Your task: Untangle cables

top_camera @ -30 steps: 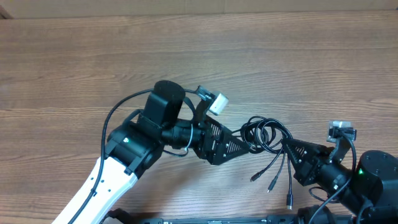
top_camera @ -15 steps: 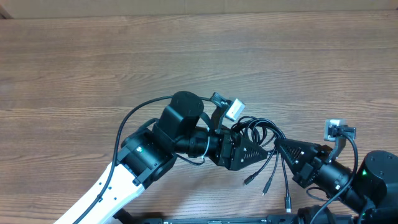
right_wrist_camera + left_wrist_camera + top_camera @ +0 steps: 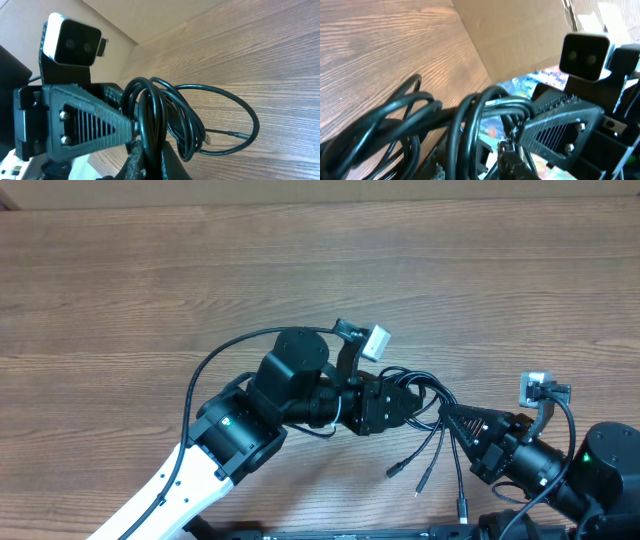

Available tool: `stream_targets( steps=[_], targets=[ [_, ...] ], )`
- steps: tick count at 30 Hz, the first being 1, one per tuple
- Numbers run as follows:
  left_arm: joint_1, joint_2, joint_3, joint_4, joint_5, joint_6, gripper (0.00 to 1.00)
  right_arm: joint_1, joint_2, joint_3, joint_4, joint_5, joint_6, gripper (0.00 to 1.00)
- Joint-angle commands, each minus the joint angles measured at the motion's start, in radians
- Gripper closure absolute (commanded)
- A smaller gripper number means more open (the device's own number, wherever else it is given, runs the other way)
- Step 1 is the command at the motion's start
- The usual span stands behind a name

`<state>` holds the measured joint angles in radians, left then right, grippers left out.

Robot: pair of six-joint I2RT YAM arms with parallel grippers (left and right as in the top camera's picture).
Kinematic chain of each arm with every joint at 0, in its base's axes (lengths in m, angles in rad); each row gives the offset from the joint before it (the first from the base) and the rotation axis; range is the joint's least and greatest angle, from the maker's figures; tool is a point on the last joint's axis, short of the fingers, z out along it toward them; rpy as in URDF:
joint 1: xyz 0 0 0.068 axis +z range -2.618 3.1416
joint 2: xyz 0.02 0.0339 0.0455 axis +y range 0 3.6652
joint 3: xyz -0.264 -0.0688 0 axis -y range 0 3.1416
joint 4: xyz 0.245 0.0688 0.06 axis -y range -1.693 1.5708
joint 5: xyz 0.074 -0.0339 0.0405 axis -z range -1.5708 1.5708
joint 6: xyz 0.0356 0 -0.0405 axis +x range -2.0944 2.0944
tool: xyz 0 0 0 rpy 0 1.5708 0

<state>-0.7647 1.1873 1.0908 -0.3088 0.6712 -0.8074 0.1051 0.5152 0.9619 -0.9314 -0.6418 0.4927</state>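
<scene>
Loose plug ends trail toward the desk's near edge. Just beyond, the right tool is clamped on the cables. Their coil lies between both tools. The left tool meets it from the left, and whether it grips cannot be told.

I see the cables: thin black cords coiled in loose loops, bunched between left gripper and right gripper, 3 plug ends trailing free beside the right one.
</scene>
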Motion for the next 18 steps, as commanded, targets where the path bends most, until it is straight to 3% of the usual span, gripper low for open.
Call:
stream_targets(
  steps=[1, 8, 9, 11, 13, 16, 18],
  targets=[
    [-0.009, 0.002, 0.006, 0.026, -0.044, -0.009, 0.96, -0.002, -0.007, 0.013, 0.015, -0.064, -0.052, 0.96],
    [-0.008, 0.017, 0.006, 0.035, -0.074, 0.031, 0.96, -0.002, -0.007, 0.013, 0.004, -0.067, -0.089, 0.96],
    [-0.008, 0.017, 0.006, 0.037, -0.073, 0.060, 0.96, -0.002, -0.007, 0.013, -0.002, -0.066, -0.111, 0.83],
    [-0.008, 0.016, 0.006, 0.036, -0.071, 0.163, 0.96, -0.002, -0.007, 0.013, -0.014, -0.066, -0.160, 0.34],
    [-0.008, 0.016, 0.006, 0.020, -0.069, 0.309, 0.96, -0.002, -0.007, 0.013, -0.039, -0.032, -0.192, 0.14],
    [-0.008, 0.016, 0.006, -0.005, -0.068, 0.418, 0.96, -0.002, -0.007, 0.013, -0.074, 0.053, -0.192, 0.13],
    [-0.008, 0.016, 0.006, -0.007, -0.044, 0.452, 0.96, -0.002, -0.007, 0.013, -0.078, 0.057, -0.224, 0.30]
  ],
)
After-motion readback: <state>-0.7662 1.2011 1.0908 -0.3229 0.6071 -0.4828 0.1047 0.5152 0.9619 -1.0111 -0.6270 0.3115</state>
